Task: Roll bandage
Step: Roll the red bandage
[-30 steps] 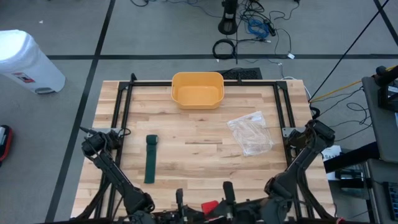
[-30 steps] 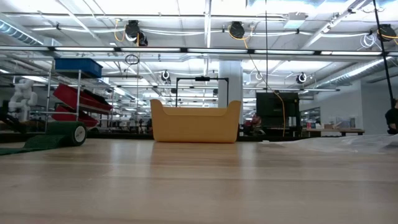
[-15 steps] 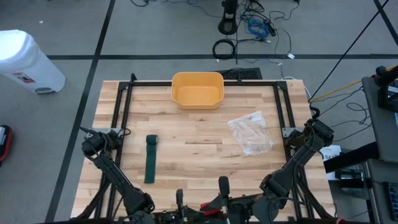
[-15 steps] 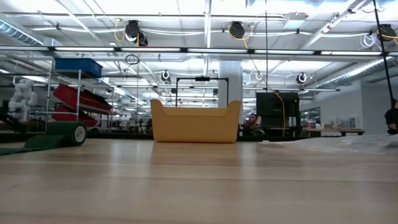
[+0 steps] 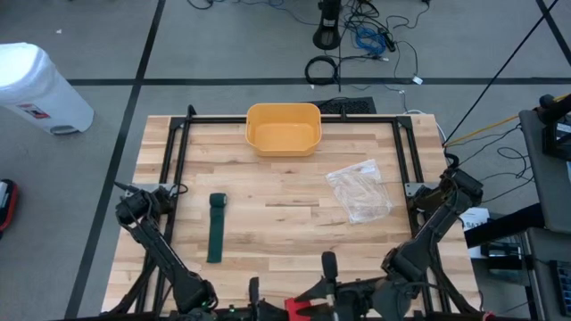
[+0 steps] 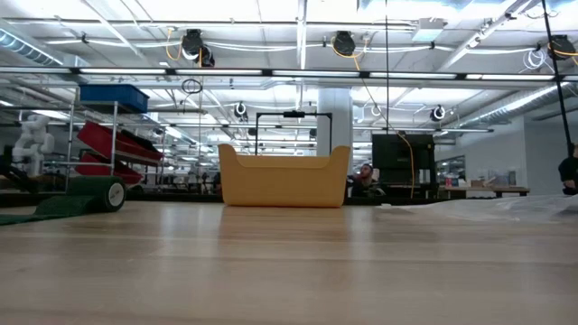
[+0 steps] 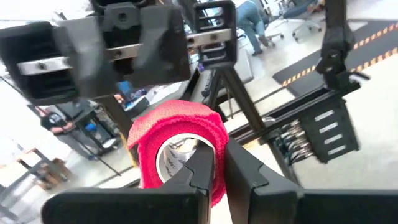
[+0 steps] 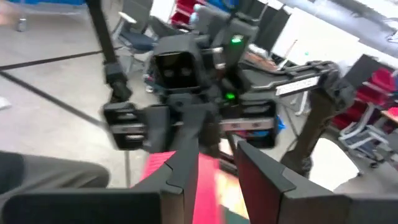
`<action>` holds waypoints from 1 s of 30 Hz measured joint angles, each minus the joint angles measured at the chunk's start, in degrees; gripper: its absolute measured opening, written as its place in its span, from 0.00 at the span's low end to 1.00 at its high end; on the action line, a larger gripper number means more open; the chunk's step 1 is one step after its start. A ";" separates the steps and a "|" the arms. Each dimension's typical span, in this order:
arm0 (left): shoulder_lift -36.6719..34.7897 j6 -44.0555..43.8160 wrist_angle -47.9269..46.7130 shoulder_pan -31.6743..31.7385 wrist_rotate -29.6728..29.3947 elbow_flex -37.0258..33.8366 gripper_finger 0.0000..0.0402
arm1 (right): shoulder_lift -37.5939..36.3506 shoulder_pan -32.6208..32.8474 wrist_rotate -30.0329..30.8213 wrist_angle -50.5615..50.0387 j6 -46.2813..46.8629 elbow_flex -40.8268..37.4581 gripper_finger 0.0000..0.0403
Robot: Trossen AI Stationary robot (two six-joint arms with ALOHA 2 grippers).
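Early in the rolling, by the look of it: handling a red bandage roll [image 7: 168,127] in the air off the near edge of the tabletop [image 5: 285,223], between the two arms. Left end effector [image 7: 219,163] there with fingers pressed together, seemingly pinching the roll's wall. Right end effector [image 8: 214,162] facing it from close by, with red material just ahead; impossible to tell whether gripping or loose. On the wood, well apart from both arms, a dark green bandage strip [image 5: 216,227] lying flat on the left side, one end already curled into a small roll. Farther back, a yellow bin [image 5: 283,128] and a crumpled clear plastic bag [image 5: 359,190], neither touched.

Next, probably: keeping the red roll steady in one grip while turning or feeding with the other, without letting the wrap slip.

Against the earlier high view: both wrists and the red roll shifted slightly along the near edge; strip, bin and bag unmoved.
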 joint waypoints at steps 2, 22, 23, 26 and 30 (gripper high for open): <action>0.00 0.85 0.04 -0.13 -0.56 0.02 0.07 | -0.13 0.27 -0.46 -1.22 1.19 0.00 0.23; 0.07 3.47 -0.46 -0.91 -2.25 -0.02 0.07 | -0.65 -2.85 -4.33 -8.62 6.99 0.02 0.23; 0.07 3.48 -0.44 -0.91 -2.22 -0.02 0.07 | -0.65 -2.85 -4.31 -8.64 6.97 0.02 0.23; 0.07 3.50 -0.37 -0.95 -1.93 -0.02 0.07 | -0.65 -2.38 -3.99 -8.33 6.32 0.02 0.23; 0.07 3.74 -0.06 -0.98 -1.01 0.00 0.07 | -0.65 -1.66 -3.59 -5.75 3.88 -0.02 0.23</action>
